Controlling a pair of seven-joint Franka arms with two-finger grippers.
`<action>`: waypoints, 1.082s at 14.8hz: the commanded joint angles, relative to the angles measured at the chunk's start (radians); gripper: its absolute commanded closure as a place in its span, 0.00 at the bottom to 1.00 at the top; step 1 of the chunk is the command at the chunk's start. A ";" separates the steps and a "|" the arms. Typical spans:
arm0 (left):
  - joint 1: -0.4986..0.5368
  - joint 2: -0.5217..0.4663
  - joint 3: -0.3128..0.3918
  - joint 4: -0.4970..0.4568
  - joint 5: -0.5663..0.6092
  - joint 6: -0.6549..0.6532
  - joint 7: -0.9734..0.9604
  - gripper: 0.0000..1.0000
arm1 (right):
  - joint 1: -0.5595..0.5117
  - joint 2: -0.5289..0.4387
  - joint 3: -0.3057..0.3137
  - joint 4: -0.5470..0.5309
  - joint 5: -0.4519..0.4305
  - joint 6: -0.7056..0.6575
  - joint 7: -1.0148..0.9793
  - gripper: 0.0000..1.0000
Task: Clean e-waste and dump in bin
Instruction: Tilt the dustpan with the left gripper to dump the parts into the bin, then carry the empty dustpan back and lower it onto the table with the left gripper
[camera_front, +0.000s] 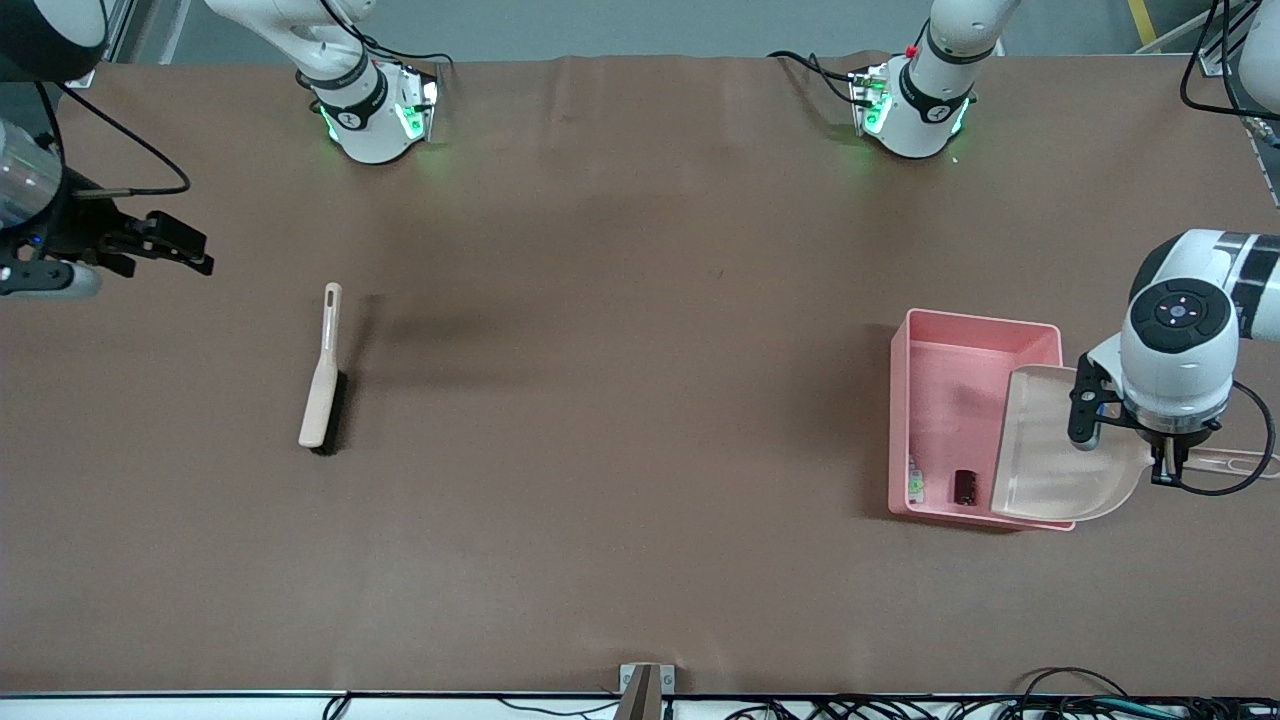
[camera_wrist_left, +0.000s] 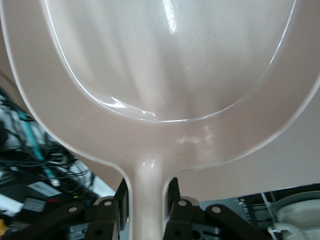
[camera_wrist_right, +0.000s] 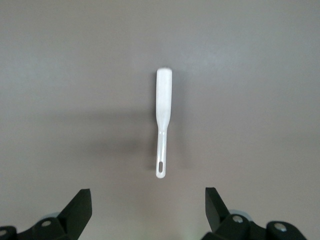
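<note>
The pink bin (camera_front: 985, 322) stands on the table at the left arm's end. In its corner nearest the front camera lie the e-waste pieces: a white oblong one (camera_front: 914, 485) and a dark block (camera_front: 965, 487). My left gripper (camera_front: 1170, 465) is shut on the handle of the beige dustpan (camera_front: 1060, 450), which tilts over the bin's edge. The left wrist view shows the pan (camera_wrist_left: 170, 65) empty, its handle clamped in my left gripper (camera_wrist_left: 148, 200). My right gripper (camera_front: 190, 250) hovers open at the right arm's end, nothing between its fingers (camera_wrist_right: 80, 207).
A beige hand brush (camera_front: 322, 370) with dark bristles lies on the brown table cover toward the right arm's end; in the right wrist view the brush (camera_wrist_right: 162, 115) is a little way off from the open jaws. Cables run along the table's front edge (camera_front: 900, 705).
</note>
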 joint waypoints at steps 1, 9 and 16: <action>-0.024 -0.035 -0.065 0.032 0.000 -0.062 0.009 0.92 | -0.032 0.015 -0.001 0.088 -0.015 -0.026 0.001 0.00; -0.411 0.004 -0.005 0.353 -0.210 -0.300 -0.163 0.92 | -0.038 0.016 0.006 0.130 -0.023 -0.130 0.008 0.00; -0.587 0.076 -0.001 0.353 -0.313 -0.277 -0.419 0.99 | -0.041 0.028 0.003 0.142 -0.037 -0.064 0.015 0.00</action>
